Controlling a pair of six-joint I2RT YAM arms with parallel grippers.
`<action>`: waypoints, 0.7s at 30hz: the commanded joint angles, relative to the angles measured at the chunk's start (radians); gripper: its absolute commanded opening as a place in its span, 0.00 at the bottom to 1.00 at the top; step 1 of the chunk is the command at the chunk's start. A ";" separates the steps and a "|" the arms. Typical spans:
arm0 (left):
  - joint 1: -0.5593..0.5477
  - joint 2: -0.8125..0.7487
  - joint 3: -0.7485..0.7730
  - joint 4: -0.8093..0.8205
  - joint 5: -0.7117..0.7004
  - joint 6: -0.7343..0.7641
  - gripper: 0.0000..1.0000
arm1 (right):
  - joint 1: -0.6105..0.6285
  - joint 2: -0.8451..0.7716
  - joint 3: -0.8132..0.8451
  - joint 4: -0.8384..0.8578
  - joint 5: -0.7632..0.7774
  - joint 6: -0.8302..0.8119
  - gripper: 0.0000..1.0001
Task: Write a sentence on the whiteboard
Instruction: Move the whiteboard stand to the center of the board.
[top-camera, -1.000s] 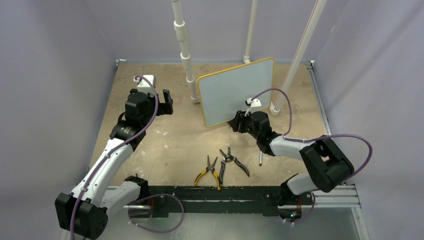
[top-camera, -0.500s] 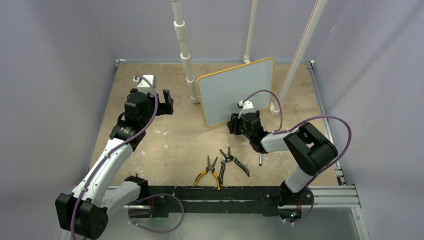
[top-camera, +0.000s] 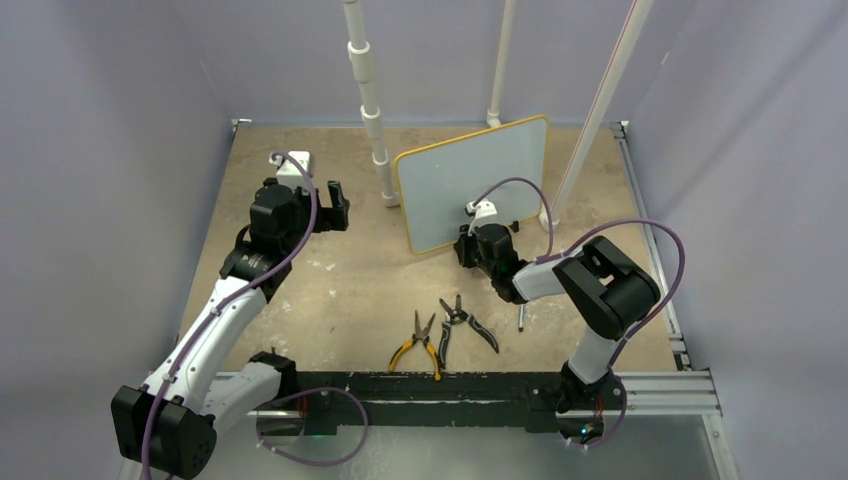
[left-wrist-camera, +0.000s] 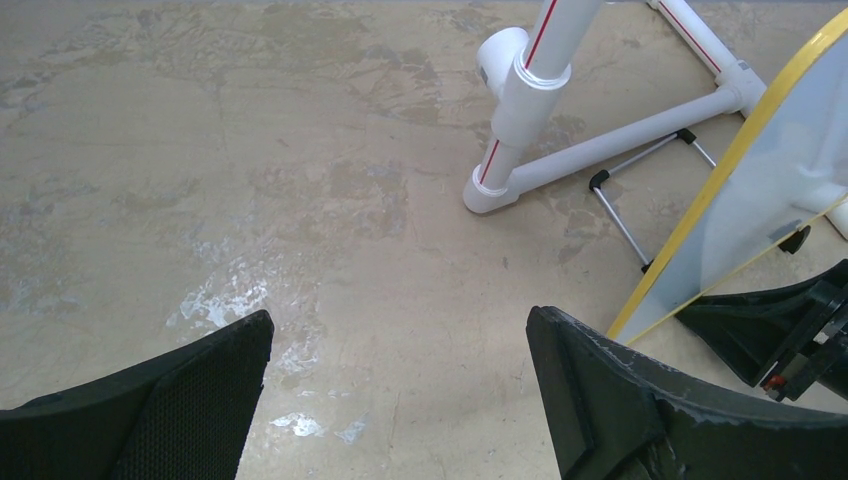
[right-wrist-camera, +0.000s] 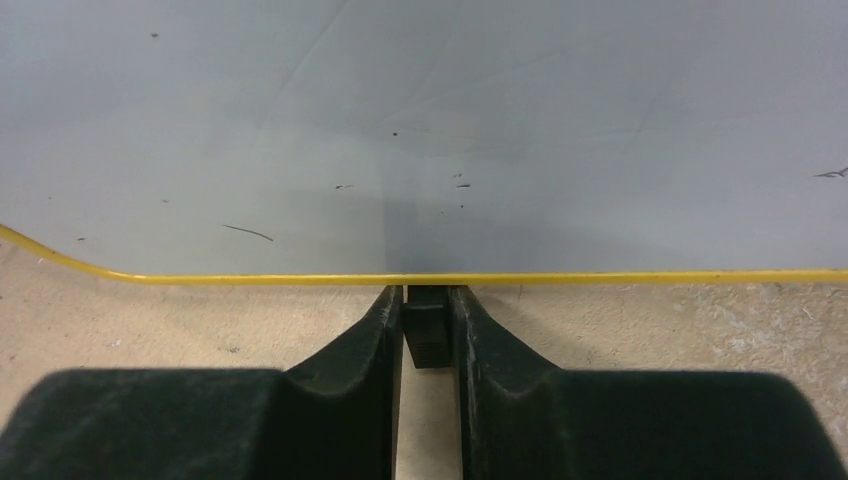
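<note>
The whiteboard (top-camera: 470, 185) stands tilted on the table at the back middle, its yellow rim showing on the right in the left wrist view (left-wrist-camera: 780, 190). Its face (right-wrist-camera: 420, 130) fills the upper part of the right wrist view. The sentence is out of view; only tiny dark specks mark the face. My right gripper (top-camera: 470, 244) is at the board's lower edge, and its jaws (right-wrist-camera: 427, 300) are shut on the board's small black foot (right-wrist-camera: 428, 335). My left gripper (top-camera: 330, 205) hangs open over bare table left of the board, nothing between its fingers (left-wrist-camera: 398, 315).
Yellow-handled pliers (top-camera: 415, 343) and black-handled pliers (top-camera: 466, 320) lie near the front edge, with a thin pen-like stick (top-camera: 520, 318) to their right. White pipe posts (top-camera: 372, 110) (top-camera: 600, 100) rise beside the board. A pipe foot (left-wrist-camera: 520, 110) and a wire stand (left-wrist-camera: 625, 205) lie ahead of the left gripper.
My right arm has slid left along the board's lower edge and its jaws have narrowed onto the black foot. The left arm has not moved.
</note>
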 joint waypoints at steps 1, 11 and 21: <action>0.007 -0.001 0.001 0.042 0.015 -0.012 0.98 | 0.023 0.015 0.041 0.044 0.034 -0.036 0.16; 0.007 -0.014 0.003 0.038 0.006 -0.014 0.98 | 0.137 0.025 0.031 0.025 0.066 -0.072 0.00; 0.007 -0.070 0.000 0.006 -0.184 -0.030 0.98 | 0.265 0.017 0.041 -0.012 0.051 -0.101 0.00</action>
